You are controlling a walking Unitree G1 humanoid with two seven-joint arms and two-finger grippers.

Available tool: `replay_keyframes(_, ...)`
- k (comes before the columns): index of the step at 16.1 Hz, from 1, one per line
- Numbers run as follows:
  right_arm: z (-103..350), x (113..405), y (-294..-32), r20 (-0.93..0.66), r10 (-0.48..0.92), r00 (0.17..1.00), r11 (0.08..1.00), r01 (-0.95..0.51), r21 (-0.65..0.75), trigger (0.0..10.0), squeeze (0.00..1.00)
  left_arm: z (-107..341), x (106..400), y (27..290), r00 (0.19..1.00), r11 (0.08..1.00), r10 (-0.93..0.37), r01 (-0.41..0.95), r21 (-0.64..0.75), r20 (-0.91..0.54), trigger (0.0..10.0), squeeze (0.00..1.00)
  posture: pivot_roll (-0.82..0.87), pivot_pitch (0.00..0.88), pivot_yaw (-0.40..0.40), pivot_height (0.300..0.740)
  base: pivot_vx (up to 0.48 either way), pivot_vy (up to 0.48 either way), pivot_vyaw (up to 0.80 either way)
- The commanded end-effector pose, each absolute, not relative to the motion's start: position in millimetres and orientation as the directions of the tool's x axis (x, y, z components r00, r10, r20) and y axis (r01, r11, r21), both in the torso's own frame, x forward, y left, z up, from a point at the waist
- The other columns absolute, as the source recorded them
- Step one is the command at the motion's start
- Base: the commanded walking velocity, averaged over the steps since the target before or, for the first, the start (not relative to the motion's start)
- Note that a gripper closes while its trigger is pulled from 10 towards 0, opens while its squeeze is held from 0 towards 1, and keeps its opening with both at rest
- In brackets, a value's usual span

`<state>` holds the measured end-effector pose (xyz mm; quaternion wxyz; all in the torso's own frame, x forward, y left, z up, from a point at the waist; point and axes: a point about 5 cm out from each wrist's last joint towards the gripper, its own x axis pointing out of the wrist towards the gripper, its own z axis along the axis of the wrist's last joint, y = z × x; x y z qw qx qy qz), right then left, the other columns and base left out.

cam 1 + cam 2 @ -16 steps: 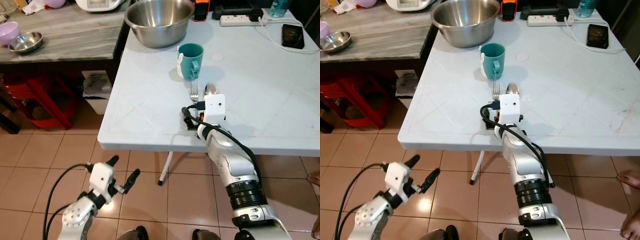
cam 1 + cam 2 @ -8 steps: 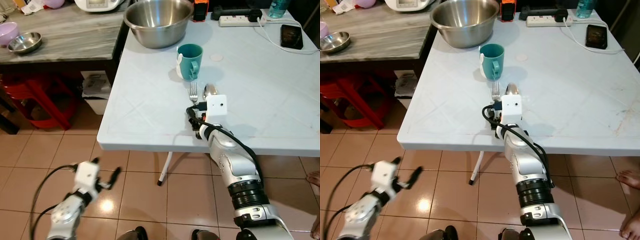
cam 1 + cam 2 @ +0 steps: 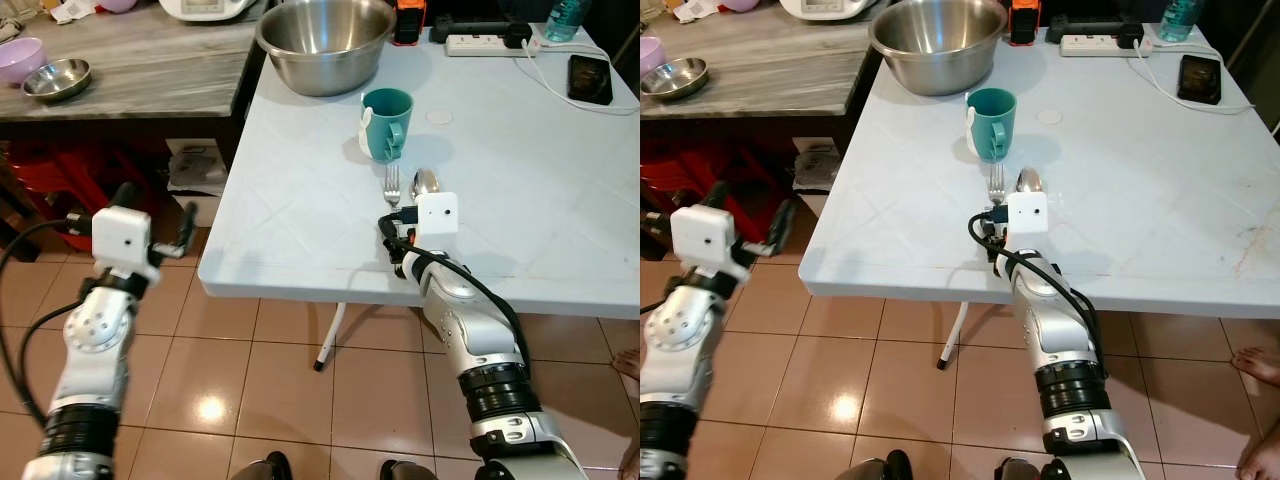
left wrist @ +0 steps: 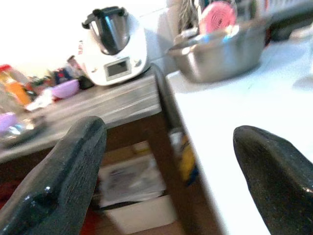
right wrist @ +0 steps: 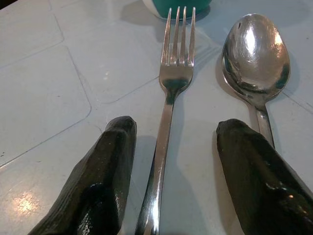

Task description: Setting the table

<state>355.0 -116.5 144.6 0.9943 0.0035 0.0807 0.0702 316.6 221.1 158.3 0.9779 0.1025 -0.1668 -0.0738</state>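
We see the fork (image 5: 168, 112) lying flat on the white table (image 3: 300, 215) between the spread fingers of the right gripper (image 5: 176, 147), untouched, with the spoon (image 5: 255, 58) just beside it and the green mug (image 3: 386, 122) beyond. The right arm reaches low over the table edge. The left gripper (image 3: 152, 222), open and empty, has risen from just below table height to above it.

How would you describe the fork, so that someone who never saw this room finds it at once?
Look at the white table, near its front edge, just in front of the teal mug. Two pieces of cutlery lie there side by side, at the open fingers of the right claw. The fork has tines and lies left of the spoon.
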Motion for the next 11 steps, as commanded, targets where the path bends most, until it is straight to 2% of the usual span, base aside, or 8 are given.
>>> replay_keyframes(1,123,349,-115,-0.252,0.151,0.956,0.989,-0.149,0.025,10.0,0.00,156,313,210,0.922,0.956,-0.255,0.195,0.220,0.291,10.0,0.00,-0.09,0.174,0.086,0.740,0.000,0.000,0.00)
replay_keyframes(4,122,348,-116,-0.253,0.145,0.956,0.989,-0.145,0.020,10.0,0.00,160,303,187,0.894,0.928,-0.368,0.334,0.165,0.257,10.0,0.00,-0.09,0.172,0.087,0.740,0.000,0.000,0.00)
replay_keyframes(6,123,349,-116,-0.250,0.145,0.957,0.989,-0.145,0.017,10.0,0.00,156,295,171,0.845,0.871,-0.491,0.466,0.158,0.213,10.0,0.00,-0.10,0.171,0.088,0.740,0.000,0.000,0.00)
replay_keyframes(9,124,350,-116,-0.243,0.144,0.959,0.989,-0.146,0.010,10.0,0.00,147,285,166,0.794,0.802,-0.594,0.572,0.171,0.129,10.0,0.00,-0.10,0.170,0.089,0.740,0.000,0.000,0.00)
replay_keyframes(11,128,353,-114,-0.232,0.151,0.961,0.988,-0.155,0.004,10.0,0.00,145,283,165,0.781,0.784,-0.616,0.594,0.181,0.105,10.0,0.00,-0.10,0.171,0.093,0.740,0.000,0.000,0.00)
